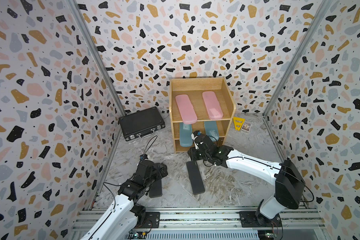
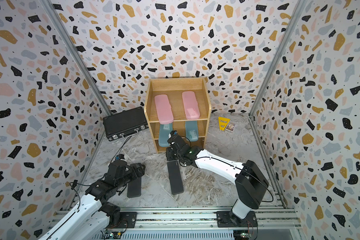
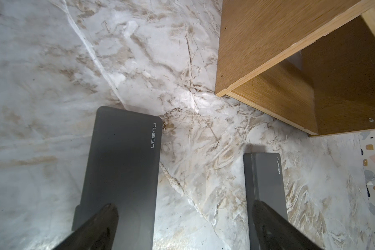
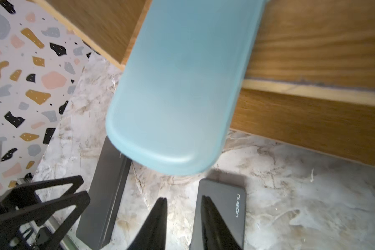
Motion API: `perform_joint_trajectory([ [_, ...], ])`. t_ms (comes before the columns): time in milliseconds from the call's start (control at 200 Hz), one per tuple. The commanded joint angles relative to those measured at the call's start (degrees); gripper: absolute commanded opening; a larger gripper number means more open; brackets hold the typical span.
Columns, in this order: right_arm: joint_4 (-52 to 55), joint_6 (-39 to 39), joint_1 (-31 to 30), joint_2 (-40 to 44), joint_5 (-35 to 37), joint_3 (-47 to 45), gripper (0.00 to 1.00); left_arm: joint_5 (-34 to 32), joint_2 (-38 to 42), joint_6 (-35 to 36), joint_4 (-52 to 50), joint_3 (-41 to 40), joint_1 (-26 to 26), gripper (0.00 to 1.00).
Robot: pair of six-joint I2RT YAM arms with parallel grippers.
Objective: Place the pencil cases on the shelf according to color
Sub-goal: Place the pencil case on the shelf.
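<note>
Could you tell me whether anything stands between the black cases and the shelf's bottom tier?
Nothing but the right gripper stands between them; a teal case overhangs the middle tier above that opening.

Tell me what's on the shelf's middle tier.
Left teal case and right teal case, both overhanging the front edge. Their far ends hide under the top tier; the right arm covers the gap between them.

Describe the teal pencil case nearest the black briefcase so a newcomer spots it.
Start at the wooden shelf by the back wall. Its middle tier holds two teal cases. The target case lies on the briefcase side and juts further past the front edge than its twin.
</note>
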State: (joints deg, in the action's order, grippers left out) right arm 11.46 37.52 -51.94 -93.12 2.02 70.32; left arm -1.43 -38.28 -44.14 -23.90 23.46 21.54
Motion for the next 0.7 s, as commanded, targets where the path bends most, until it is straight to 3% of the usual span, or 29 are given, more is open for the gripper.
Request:
perform_joint_trajectory([
  [0,-3.4,1.0,0.3,-0.8,-0.9,1.6,0.32,0.6,0.3,0.8,2.2,-0.4,-0.3,1.0],
  [465,-4.8,0.0,1.6,-2.0,-0.8,2.3,0.31,0.8,1.4,2.0,0.8,-0.6,-0.3,1.0],
  [696,-16.7,4.4,1.6,-1.3,0.1,-1.8,0.29,1.3,1.1,1.6,1.4,-0.7,-0.3,1.0],
])
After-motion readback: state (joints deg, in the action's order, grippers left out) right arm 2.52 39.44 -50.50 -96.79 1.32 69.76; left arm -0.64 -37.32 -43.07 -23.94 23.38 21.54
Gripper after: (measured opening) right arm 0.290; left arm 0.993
